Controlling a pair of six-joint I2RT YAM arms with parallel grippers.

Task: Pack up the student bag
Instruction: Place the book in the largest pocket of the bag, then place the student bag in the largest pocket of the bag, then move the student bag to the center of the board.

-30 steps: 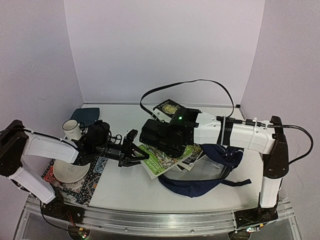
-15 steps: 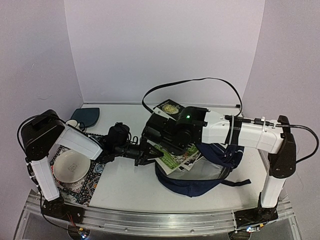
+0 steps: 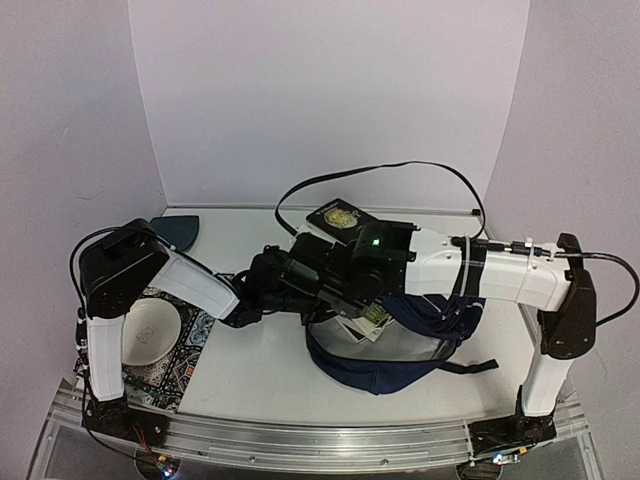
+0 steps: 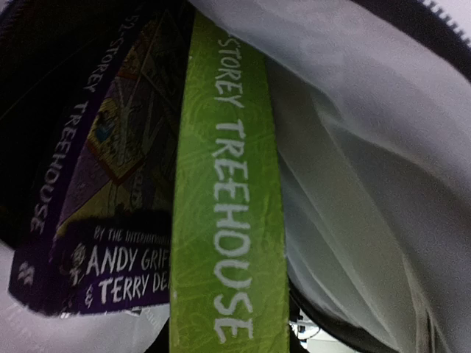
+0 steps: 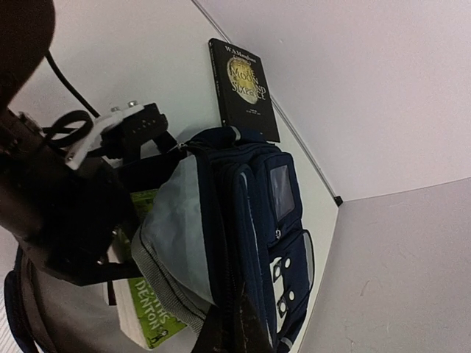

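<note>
Two books fill my left wrist view: a green book (image 4: 228,220) with "Storey Treehouse" on its spine, just beside a purple book (image 4: 110,220), both against pale lining. My left gripper (image 3: 298,290) is buried among them at the mouth of the student bag (image 3: 445,305), so I cannot tell whether it grips anything. My right gripper (image 5: 234,332) is pinched tight on the bag's navy fabric, at mid-table (image 3: 260,375), right of centre. Off to the left, a white bowl (image 3: 150,330) sits on a patterned mat (image 3: 190,365). Farther back, a teal pouch (image 3: 180,230) and a black book (image 5: 246,88) lie near the wall.
</note>
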